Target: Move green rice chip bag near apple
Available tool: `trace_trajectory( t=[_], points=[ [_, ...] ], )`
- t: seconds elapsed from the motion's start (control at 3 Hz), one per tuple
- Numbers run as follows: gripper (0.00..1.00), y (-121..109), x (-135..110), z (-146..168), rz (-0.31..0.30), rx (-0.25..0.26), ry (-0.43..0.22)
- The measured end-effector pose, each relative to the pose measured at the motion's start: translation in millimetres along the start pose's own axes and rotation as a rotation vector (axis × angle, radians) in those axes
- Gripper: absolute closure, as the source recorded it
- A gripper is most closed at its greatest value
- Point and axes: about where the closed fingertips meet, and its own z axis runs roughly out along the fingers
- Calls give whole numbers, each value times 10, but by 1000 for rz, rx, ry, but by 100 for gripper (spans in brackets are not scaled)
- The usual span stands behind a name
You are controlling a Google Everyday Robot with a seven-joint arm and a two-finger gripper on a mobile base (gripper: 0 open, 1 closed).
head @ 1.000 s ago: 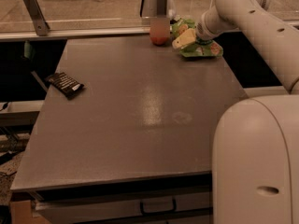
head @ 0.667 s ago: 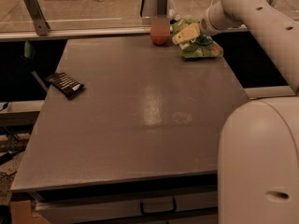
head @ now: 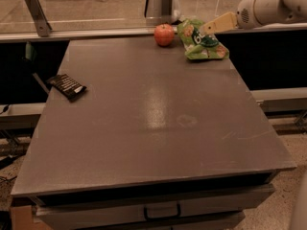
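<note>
One hand [head: 212, 27], now farther right, over bag [head: 205, 48]

My gripper [head: 207, 28] sits at two o'clock, over the top of the green rice chip bag [head: 205, 48]. I cannot tell whether it touches the bag. It covers part of the bag's logo, so the letters cannot be read whole. My arm [head: 268, 4] runs off the top and right edges. The black packet [head: 67, 86] at nine o'clock carries print too small to read. At five o'clock, a pale sliver of my body [head: 302, 207] is cut by the edge.
</note>
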Motion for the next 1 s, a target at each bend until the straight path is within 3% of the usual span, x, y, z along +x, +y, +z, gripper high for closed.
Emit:
trace_trajectory(
  t=[0.33, 0.67, 1.0],
  points=[
    [0, 217, 12, -689, -9, -143, -105],
    [0, 507, -81, -1460, -70, -234, -252],
    [0, 826, -232, -2041, -124, -252, -397]
  ],
)
